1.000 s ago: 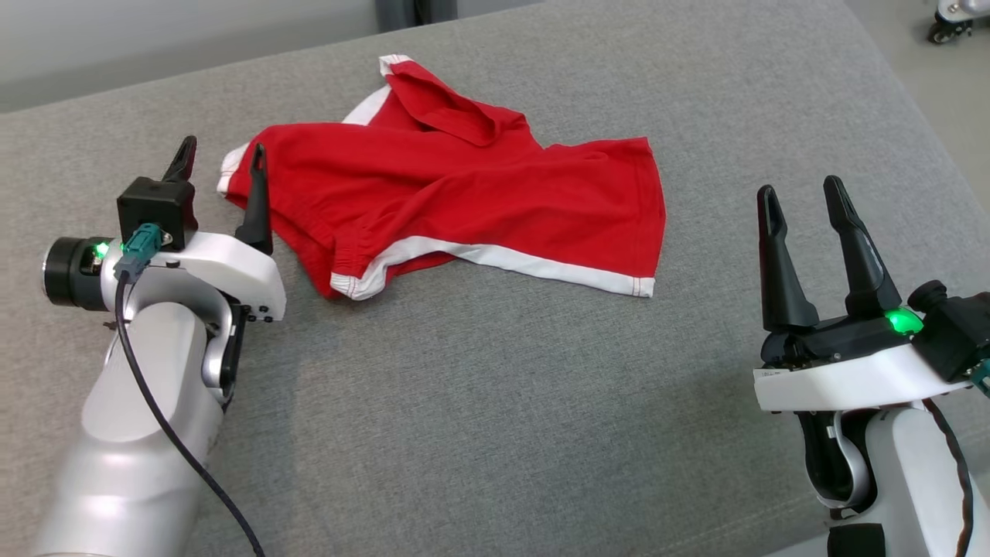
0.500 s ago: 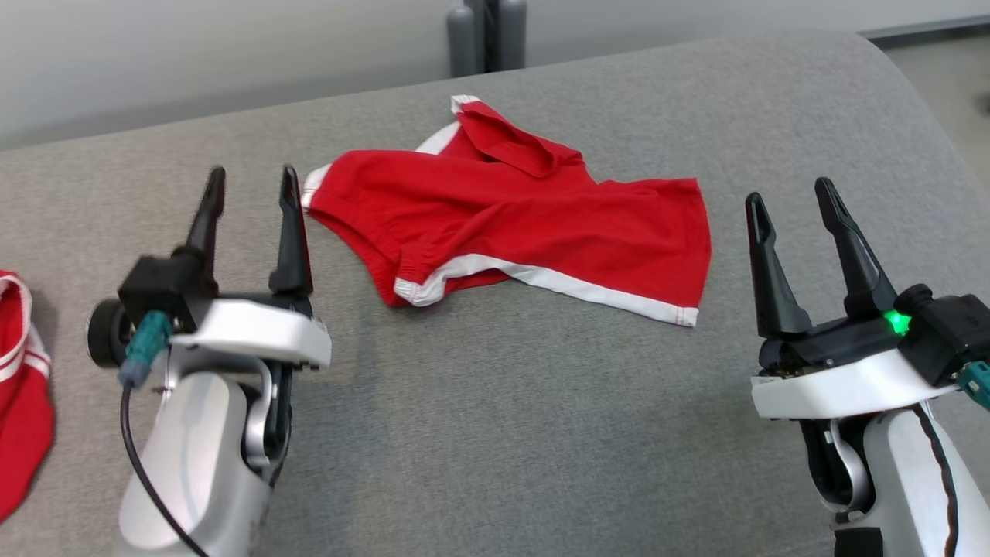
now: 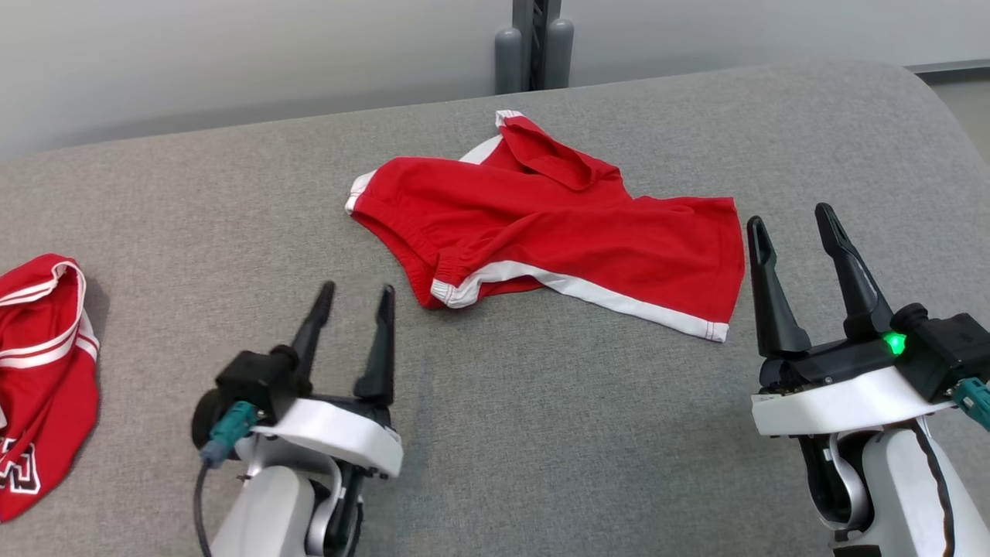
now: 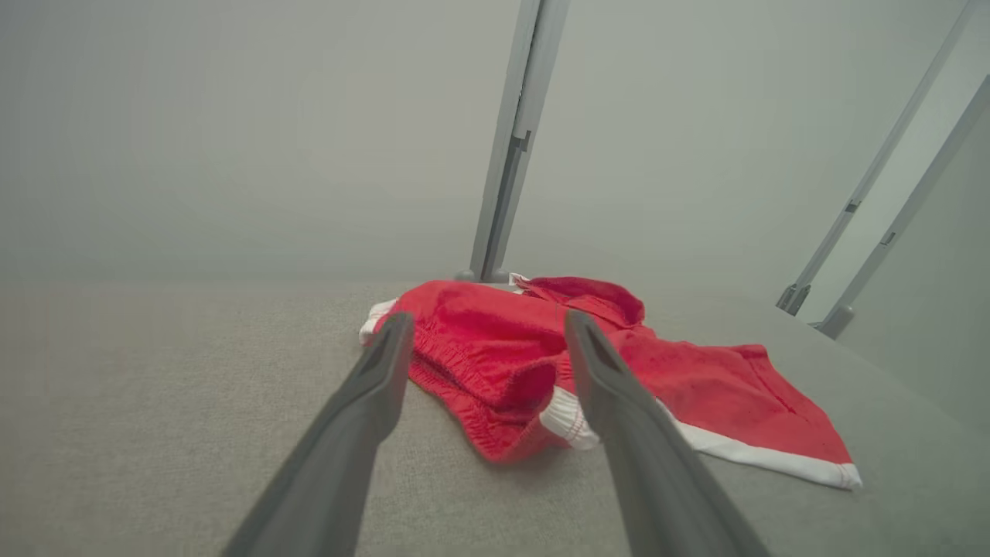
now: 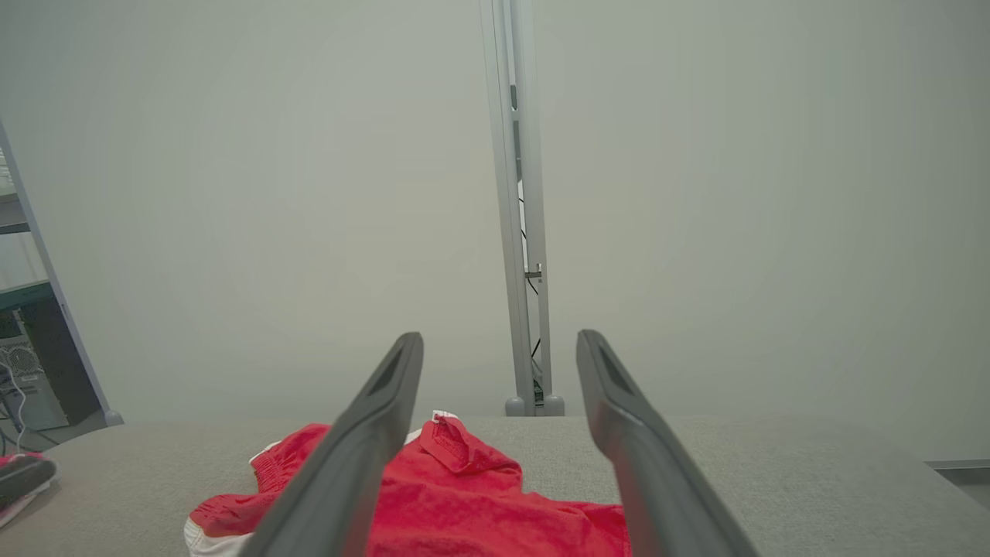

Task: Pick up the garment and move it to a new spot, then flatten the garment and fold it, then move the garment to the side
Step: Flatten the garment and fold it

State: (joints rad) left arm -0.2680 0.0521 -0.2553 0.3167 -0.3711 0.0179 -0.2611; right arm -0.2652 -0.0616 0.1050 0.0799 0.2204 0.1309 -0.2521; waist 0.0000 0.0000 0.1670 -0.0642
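- At the far left of the head view, a second red piece [image 3: 42, 363] with white stripes and white lettering lies on the grey padded surface [image 3: 541, 449]. The picture's edge cuts it off, and it is well apart from everything else.
- The left gripper [image 3: 357, 288] stands left of middle at the bottom. Its two dark fingers are spread apart with nothing between them, and they point up the view toward the garment. The tips stop short of the cloth, with bare grey fabric showing between.
- In the left wrist view those fingers [image 4: 363, 410] frame the garment's near bunched corner, which lies just ahead of them.
- The garment [image 3: 557, 232] is red with white trim and looks like a pair of shorts. It lies crumpled on the surface, in the middle and toward the back edge. A gathered elastic band runs along its left side and a white-edged corner curls at the near front. A flap is folded over at the top, and one white-hemmed leg spreads out flat to the right.
- Behind the surface's back edge a grey post [image 3: 534, 46] rises just past the garment's top.
- The right gripper [image 3: 789, 216] stands at the lower right, its fingers spread wide and empty, pointing up the view. Its inner fingertip shows just beside the garment's right edge; it does not touch the cloth.
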